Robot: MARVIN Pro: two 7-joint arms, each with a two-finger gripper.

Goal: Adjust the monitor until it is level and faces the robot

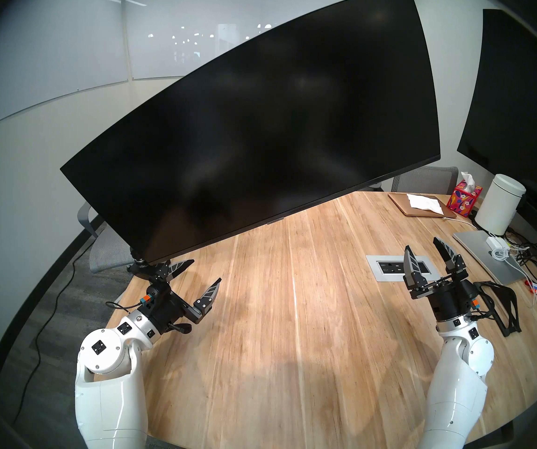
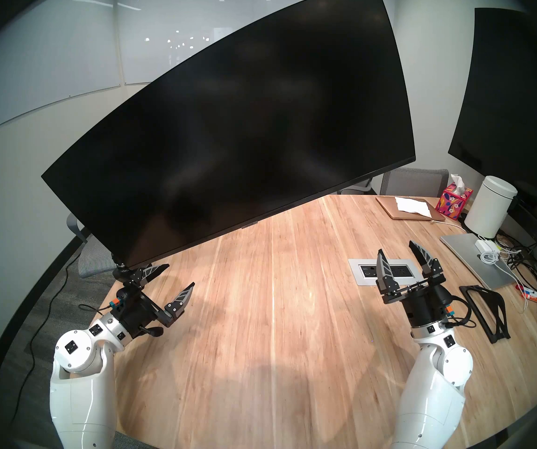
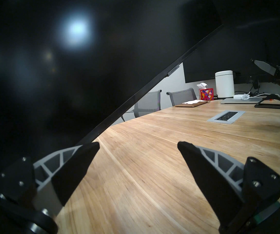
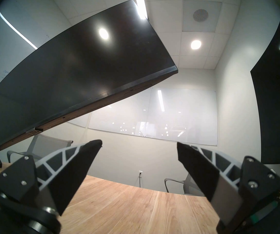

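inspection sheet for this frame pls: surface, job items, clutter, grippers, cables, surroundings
Surface: wooden table, bare in the middle, inset outlet panel.
Job's things: monitor tilted, its left end low, its right end high.
Clutter: tissue box, white canister, laptop, black stand, all at right.
Grippers: left gripper and right gripper, jaws open, holding nothing.
Cables: tangle by the laptop; one cord on the floor.
Surroundings: whiteboards, grey chairs, second screen.

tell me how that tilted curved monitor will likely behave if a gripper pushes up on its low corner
The monitor is wide, so a push at its low corner probably swings it easily and may overshoot level. Its glossy screen looks slippery and scratch-prone; the bottom edge seems safer for the open left gripper.
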